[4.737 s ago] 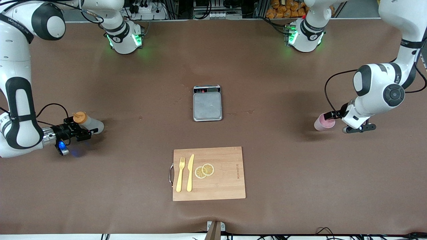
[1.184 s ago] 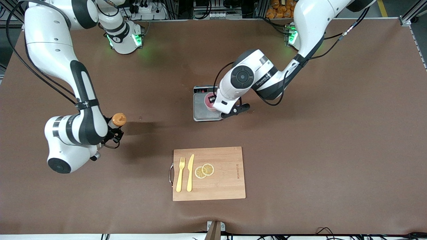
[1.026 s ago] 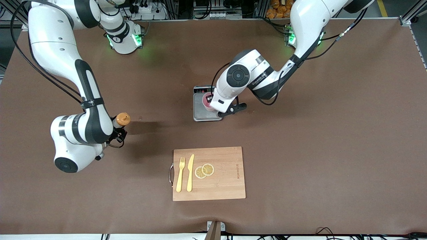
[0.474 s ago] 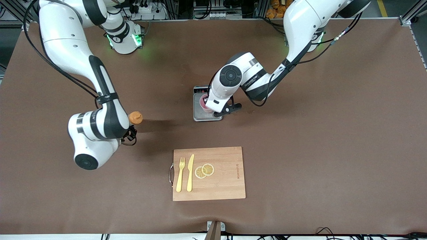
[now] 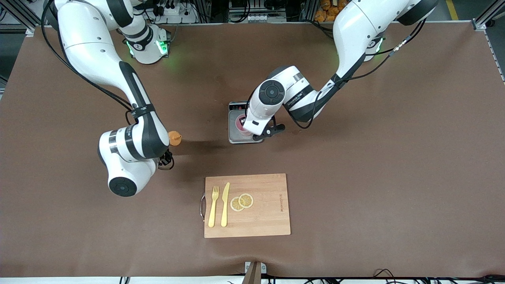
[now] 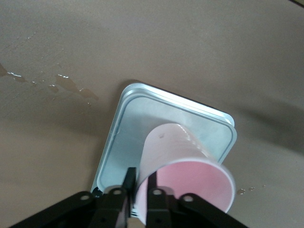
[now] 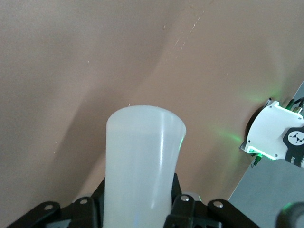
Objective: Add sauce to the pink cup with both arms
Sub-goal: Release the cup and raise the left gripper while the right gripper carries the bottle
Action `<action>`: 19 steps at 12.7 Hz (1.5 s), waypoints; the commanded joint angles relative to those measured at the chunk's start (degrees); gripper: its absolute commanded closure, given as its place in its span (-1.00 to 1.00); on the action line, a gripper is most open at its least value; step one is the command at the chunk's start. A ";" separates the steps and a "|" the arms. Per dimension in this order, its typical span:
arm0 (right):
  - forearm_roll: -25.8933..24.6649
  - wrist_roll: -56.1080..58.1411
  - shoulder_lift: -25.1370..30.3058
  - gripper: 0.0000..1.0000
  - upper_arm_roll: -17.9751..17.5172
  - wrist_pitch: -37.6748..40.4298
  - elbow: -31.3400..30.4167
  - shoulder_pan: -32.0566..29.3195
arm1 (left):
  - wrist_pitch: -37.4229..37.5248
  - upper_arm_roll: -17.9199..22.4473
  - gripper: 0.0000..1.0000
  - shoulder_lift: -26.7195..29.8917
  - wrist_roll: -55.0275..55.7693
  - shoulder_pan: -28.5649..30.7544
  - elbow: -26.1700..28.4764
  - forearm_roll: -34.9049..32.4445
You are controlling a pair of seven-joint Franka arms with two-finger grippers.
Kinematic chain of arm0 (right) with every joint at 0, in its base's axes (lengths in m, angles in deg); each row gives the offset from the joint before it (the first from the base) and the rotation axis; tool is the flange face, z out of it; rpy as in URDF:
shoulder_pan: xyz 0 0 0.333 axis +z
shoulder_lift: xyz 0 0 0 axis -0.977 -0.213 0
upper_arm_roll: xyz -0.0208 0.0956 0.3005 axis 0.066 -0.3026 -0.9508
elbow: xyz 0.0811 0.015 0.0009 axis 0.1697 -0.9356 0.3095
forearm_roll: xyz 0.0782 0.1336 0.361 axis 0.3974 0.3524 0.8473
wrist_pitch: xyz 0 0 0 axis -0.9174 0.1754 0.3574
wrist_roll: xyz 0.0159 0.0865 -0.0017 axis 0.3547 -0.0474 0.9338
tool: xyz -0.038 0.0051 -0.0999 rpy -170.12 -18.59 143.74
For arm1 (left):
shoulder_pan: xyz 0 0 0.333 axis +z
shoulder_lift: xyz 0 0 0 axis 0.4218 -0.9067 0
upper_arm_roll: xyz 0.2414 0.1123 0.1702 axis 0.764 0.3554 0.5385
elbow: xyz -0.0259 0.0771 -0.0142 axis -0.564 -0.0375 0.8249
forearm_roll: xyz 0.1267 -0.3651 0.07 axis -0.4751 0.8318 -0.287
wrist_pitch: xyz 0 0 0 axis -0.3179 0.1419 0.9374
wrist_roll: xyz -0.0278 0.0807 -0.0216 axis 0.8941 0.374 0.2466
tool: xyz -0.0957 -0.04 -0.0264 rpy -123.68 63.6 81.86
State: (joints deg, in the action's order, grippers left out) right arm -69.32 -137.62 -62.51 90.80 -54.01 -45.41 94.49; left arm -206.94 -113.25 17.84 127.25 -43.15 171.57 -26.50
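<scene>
The pink cup [image 5: 239, 123] is upright over the silver scale [image 5: 232, 137] in the middle of the table. My left gripper [image 5: 247, 127] is starting to open on the cup's wall, one finger inside and one outside. The left wrist view shows the cup [image 6: 190, 175], the gripper [image 6: 140, 184] and the scale's tray [image 6: 130, 128]. I cannot tell whether the cup's base touches the tray. My right gripper [image 5: 165, 157] is shut on the sauce bottle, held upright over bare table between the right arm's end and the scale. Only the bottle's orange cap [image 5: 174, 138] shows in the front view. The right wrist view shows the bottle's whitish body [image 7: 142, 161] between the fingers [image 7: 183, 209].
A wooden cutting board [image 5: 264, 215] lies nearer the front camera than the scale. It holds a yellow fork [image 5: 213, 207], a yellow knife [image 5: 225, 205] and two lemon slices [image 5: 241, 201]. Small wet spots [image 6: 61, 83] mark the table beside the scale.
My right arm has carried the sauce bottle steadily toward the scale. My left arm has carried the pink cup far across the table toward the right arm's end.
</scene>
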 commanded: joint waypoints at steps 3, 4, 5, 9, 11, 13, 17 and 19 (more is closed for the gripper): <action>-1.23 -8.15 1.05 -0.01 0.28 0.40 -0.71 3.77 | 0.83 0.21 -1.00 1.25 4.63 -0.62 -0.61 -1.50; -1.23 -9.38 0.96 -0.01 0.28 0.40 -0.71 4.13 | 2.49 0.21 -1.00 2.22 4.63 -0.44 -0.70 -1.50; -1.23 -11.22 0.87 -0.01 0.28 0.31 -0.71 5.18 | 4.16 0.21 -1.00 3.79 4.63 0.00 -0.70 -1.50; -1.05 -16.06 0.61 0.01 0.19 0.31 -0.62 7.64 | 10.67 0.21 -1.00 12.31 0.78 5.34 -1.14 -1.94; -0.88 -18.87 0.61 0.03 0.19 0.49 -0.53 8.96 | 12.08 0.12 -1.00 16.01 -4.92 9.38 -1.31 -1.94; -0.79 -20.72 0.61 0.05 0.19 0.49 -0.53 10.45 | 13.57 0.12 -1.00 19.18 -10.55 13.34 -1.31 -1.94; -0.70 -25.11 0.52 0.05 0.19 0.75 -0.45 12.74 | 19.27 0.03 -1.00 24.10 -18.12 21.42 -1.31 -1.94; -0.79 -26.79 0.52 0.05 0.19 1.63 -0.36 13.62 | 21.83 0.03 -1.00 26.21 -22.07 25.21 -1.40 -1.85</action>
State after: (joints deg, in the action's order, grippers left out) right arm -69.37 -161.94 -62.76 90.75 -53.87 -45.64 106.99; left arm -187.42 -112.82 40.74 107.97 -21.01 168.97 -27.47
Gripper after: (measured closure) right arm 0.520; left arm 0.000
